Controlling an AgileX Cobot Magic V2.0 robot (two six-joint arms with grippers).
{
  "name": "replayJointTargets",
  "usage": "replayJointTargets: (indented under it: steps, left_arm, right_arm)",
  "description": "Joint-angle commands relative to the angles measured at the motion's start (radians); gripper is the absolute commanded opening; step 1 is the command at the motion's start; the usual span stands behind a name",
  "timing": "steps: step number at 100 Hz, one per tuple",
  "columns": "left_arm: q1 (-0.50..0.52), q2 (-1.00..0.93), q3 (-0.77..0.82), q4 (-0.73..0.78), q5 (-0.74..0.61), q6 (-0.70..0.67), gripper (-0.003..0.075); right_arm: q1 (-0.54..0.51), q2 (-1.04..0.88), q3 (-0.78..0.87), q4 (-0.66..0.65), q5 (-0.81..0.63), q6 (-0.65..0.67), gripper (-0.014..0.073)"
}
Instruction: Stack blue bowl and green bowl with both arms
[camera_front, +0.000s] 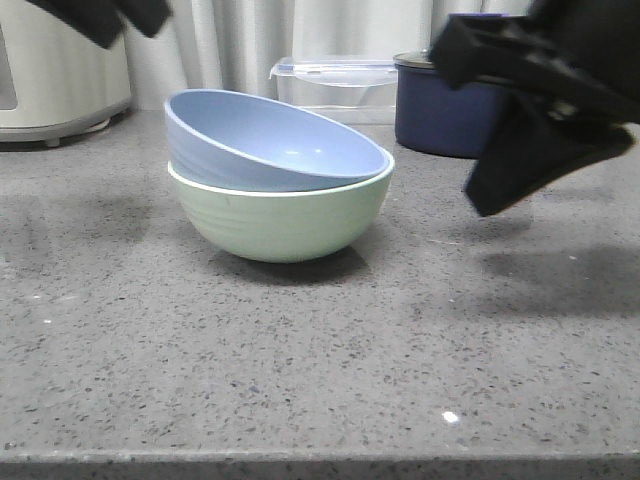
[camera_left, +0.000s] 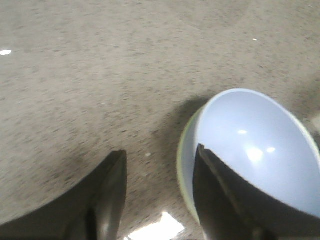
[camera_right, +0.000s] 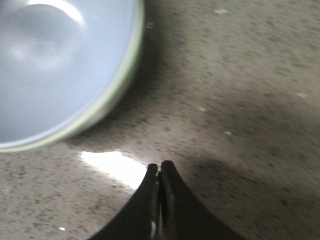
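Note:
The blue bowl sits tilted inside the green bowl on the grey counter, its left rim raised. My left gripper is open above the counter beside the stack, with nothing between its fingers; one finger overlaps the blue bowl in that view, and a sliver of green rim shows. Only a piece of the left arm shows at the top left of the front view. My right gripper is shut and empty, apart from the bowls, and hangs at the right of the front view.
A dark navy lidded pot and a clear lidded container stand behind the bowls. A white appliance is at the back left. The counter's front edge runs along the bottom of the front view.

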Motion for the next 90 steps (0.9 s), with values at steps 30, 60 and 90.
replayJointTargets:
  steps: [30,60,90]
  left_arm:
    - [0.180,-0.325,0.197,0.048,-0.093,0.003,0.0150]
    - [0.325,-0.551,0.387,0.073,-0.139,0.003,-0.0013]
    - [0.351,-0.788,0.572,0.126,-0.257,0.003,-0.0020]
  right_arm:
    - [-0.169,-0.222,0.097,0.002,-0.051,-0.004,-0.0068]
    - [-0.264,-0.416,0.190,0.000,-0.065,-0.004,-0.0068]
    - [-0.275,-0.664,0.288,-0.009,-0.163,-0.004,-0.0068]
